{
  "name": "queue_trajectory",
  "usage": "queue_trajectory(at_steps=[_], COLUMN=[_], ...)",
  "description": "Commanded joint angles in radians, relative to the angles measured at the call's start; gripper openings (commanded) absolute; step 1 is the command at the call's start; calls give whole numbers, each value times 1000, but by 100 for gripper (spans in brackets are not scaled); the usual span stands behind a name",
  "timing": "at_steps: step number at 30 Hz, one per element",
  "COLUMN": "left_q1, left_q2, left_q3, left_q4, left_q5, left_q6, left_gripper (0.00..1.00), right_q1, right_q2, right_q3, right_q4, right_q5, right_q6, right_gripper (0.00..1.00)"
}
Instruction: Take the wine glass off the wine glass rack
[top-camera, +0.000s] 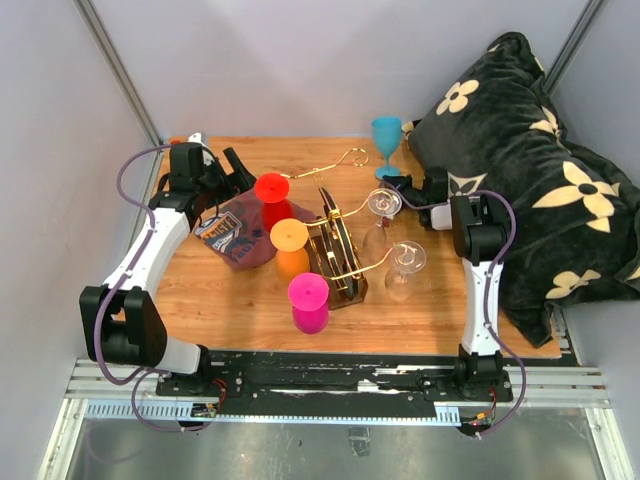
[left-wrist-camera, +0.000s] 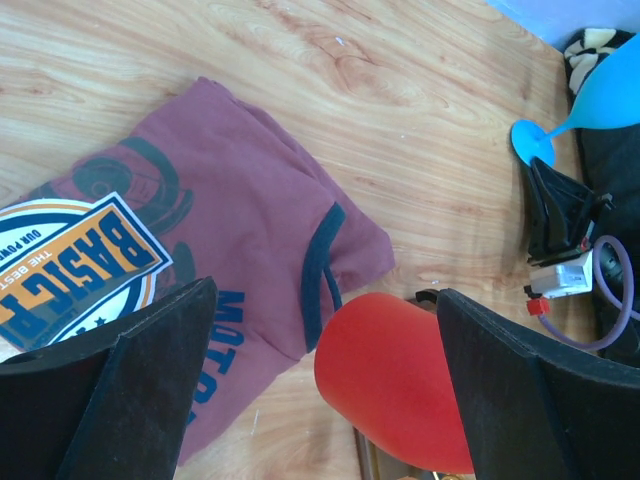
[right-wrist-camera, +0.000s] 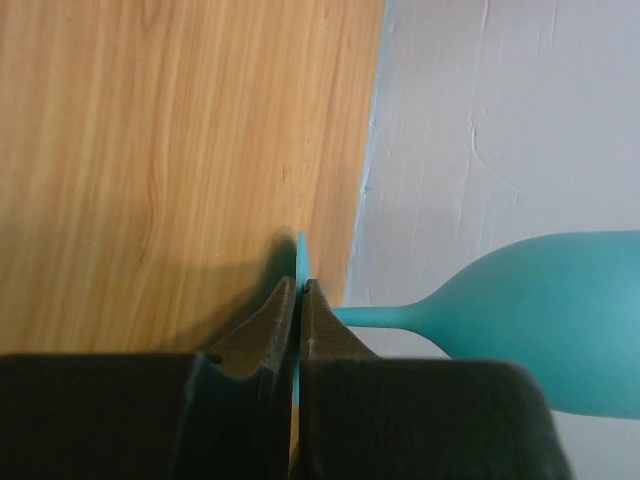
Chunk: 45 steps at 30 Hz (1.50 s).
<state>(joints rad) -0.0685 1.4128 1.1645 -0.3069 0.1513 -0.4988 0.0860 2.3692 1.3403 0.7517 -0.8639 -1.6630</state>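
At tabletop's middle, wine glass rack (top-camera: 338, 250) is stood, clear wine glass (top-camera: 384, 205) hung on it. Left gripper (left-wrist-camera: 325, 295) is spread wide near red glass (left-wrist-camera: 400, 380). Right gripper (right-wrist-camera: 297, 298) is pressed together at blue glass (right-wrist-camera: 560, 320) foot.

- The left arm (top-camera: 150, 250) folds at a low elbow near the left edge, and its forearm reaches to the far left.
- The left gripper (left-wrist-camera: 320, 390) tilts downward with its fingers (left-wrist-camera: 150, 380) spread wide apart.
- The right arm (top-camera: 483, 300) rises upright from its near-right base, with the wrist turned left.
- The right gripper (right-wrist-camera: 297, 310) has its fingers pressed together.
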Motion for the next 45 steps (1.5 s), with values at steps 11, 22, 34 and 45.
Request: queue_trajectory(at_steps=[11, 22, 34, 45], left_q1=[4, 5, 4, 4], left_q2=[-28, -15, -37, -47], left_q3=[-20, -31, -29, -55], left_q4=[20, 31, 20, 25], left_q5=[-3, 20, 37, 56], left_q6=[6, -1, -7, -14], left_gripper=[97, 97, 97, 97], right_q1=[33, 31, 9, -61], right_q2=[20, -78, -225, -235], right_q3=[-37, -93, 18, 223], right_q4=[44, -260, -913, -1365], right_q5=[15, 45, 112, 20], right_q6=[-23, -76, -117, -13], right_gripper=[17, 47, 99, 98])
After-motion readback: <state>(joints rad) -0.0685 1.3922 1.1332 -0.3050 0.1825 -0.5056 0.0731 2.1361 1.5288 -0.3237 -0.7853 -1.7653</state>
